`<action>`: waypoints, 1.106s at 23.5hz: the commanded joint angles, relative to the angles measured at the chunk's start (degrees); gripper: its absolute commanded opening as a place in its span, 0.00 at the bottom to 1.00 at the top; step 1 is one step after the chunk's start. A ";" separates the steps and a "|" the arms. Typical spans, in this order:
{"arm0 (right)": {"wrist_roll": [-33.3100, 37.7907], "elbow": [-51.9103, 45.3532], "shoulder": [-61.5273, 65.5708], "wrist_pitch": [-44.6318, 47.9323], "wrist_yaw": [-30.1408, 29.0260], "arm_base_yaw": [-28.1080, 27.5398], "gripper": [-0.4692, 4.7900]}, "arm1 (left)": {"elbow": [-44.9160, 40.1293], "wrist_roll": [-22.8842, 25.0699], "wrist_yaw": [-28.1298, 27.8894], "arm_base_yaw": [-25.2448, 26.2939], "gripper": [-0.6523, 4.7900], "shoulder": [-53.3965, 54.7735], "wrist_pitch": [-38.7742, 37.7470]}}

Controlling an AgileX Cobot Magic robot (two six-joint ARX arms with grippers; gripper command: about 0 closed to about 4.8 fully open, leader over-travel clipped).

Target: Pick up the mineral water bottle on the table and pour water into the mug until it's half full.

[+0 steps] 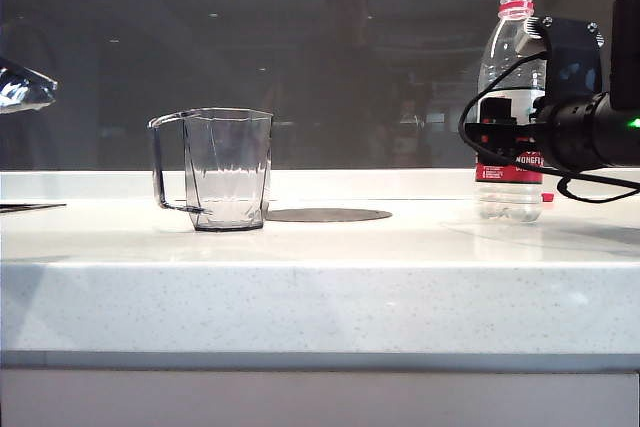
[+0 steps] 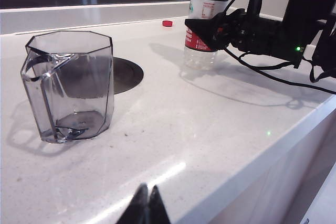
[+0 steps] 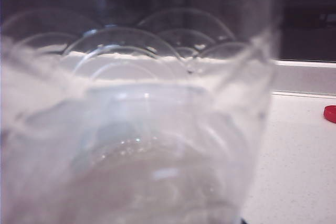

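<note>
My right gripper (image 1: 500, 137) brackets the uncapped mineral water bottle (image 1: 510, 77), jaws not visibly clamped, so a loose squeeze could tip it; my left gripper (image 2: 148, 205), apparently shut, is empty.

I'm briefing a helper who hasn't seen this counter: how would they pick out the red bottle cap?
On the white speckled table, find the mineral water bottle at the right, where the right end effector is. The cap lies beside it, towards the back wall: a small flat red disc, the only loose red thing.
</note>
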 commanded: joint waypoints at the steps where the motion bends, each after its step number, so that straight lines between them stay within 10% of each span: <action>1: 0.11 0.04 -0.24 0.83 0.26 -0.04 0.67 | 0.13 0.09 0.00 0.11 0.11 0.04 0.72; 26: -21.86 0.20 -20.22 -17.70 0.42 7.48 0.66 | 0.15 0.09 0.44 2.64 0.11 0.04 0.77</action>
